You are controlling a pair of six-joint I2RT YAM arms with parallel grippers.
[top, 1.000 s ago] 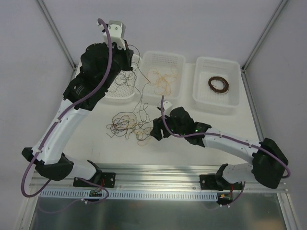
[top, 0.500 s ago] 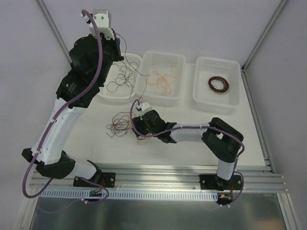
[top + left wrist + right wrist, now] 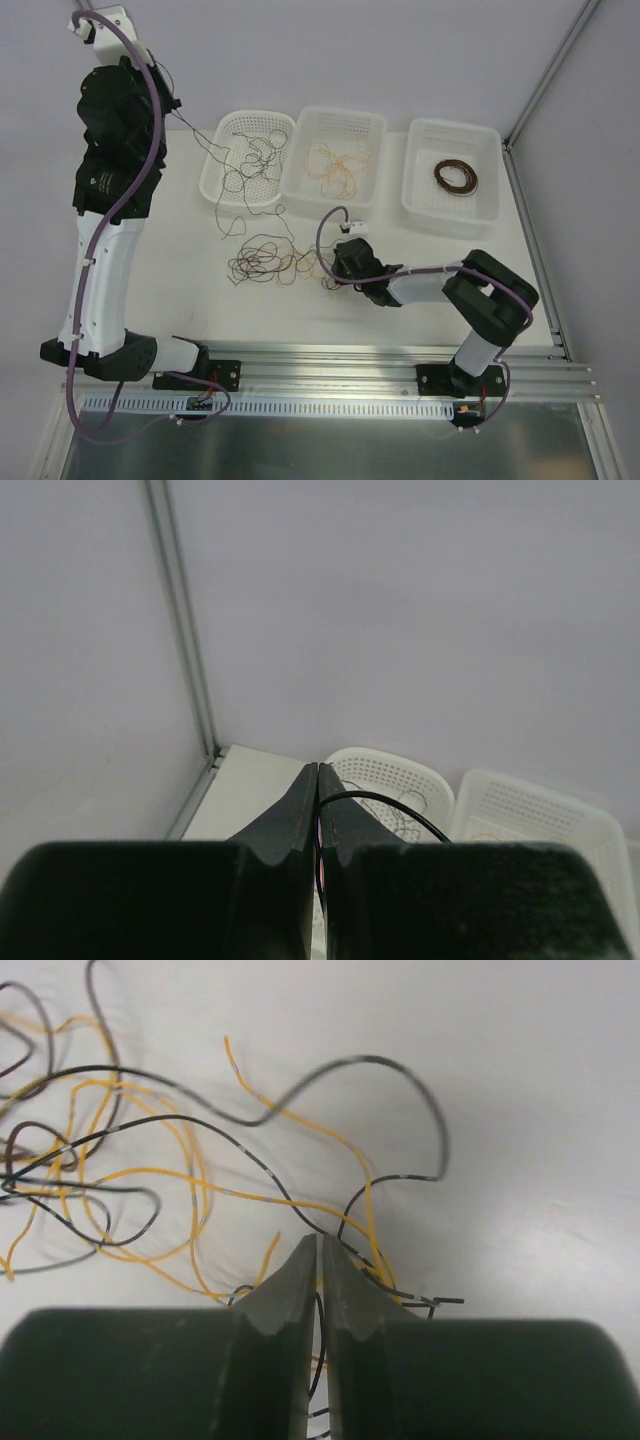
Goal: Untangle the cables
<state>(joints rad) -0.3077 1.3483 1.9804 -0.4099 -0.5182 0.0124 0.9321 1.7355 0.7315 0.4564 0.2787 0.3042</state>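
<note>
The cables lie as a loose tangle [image 3: 262, 262] of black, orange-yellow and brown wires on the white table. More black wire [image 3: 250, 160] sits in the left basket [image 3: 262, 122]. My left gripper [image 3: 168, 103] is raised high at the far left. It is shut [image 3: 318, 770] on one black cable [image 3: 380, 802] that slopes down past that basket to the tangle. My right gripper [image 3: 328, 274] is low on the table at the tangle's right end. Its jaws [image 3: 320, 1242] are nearly together, with a thin black wire [image 3: 318, 1310] caught between them and yellow wires [image 3: 150, 1175] spread in front.
The middle basket [image 3: 345, 118] holds orange-yellow wires [image 3: 335, 165]. The right basket [image 3: 455, 130] holds a neat dark-brown wire ring [image 3: 456, 177]. Metal frame posts rise at the back corners. A rail with both arm bases [image 3: 330, 375] runs along the near edge.
The left arm has risen and swung left, drawing the black cable out from the tangle. The right gripper has come down at the tangle's right end and its jaws have closed.
</note>
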